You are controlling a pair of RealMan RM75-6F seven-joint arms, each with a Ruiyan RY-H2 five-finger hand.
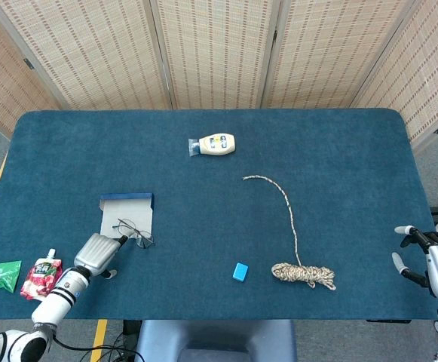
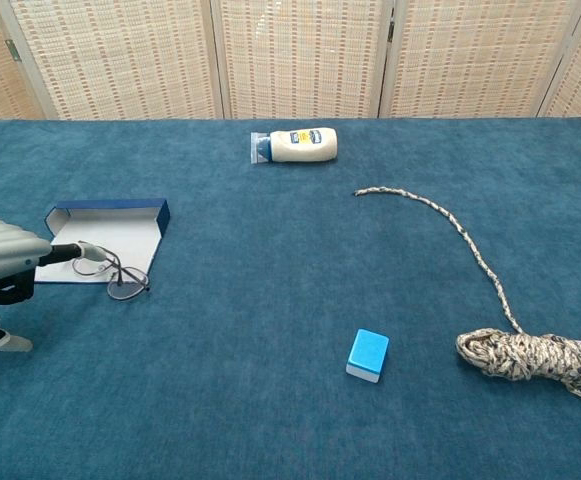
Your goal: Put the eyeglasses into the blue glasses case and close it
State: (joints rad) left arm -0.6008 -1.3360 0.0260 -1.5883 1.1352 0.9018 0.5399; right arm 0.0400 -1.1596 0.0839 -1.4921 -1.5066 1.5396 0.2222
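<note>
The blue glasses case lies open and flat at the table's left, its white inside facing up. The thin-framed eyeglasses rest on the case's near right corner, one lens out on the cloth. My left hand sits just in front of the case, one fingertip reaching to the glasses' frame and the thumb set apart lower down. It grips nothing. My right hand hangs past the table's right edge with fingers spread and empty, seen only in the head view.
A white squeeze bottle lies at the back centre. A small blue block and a coiled rope sit near the front right. Two snack packets lie at the front left corner.
</note>
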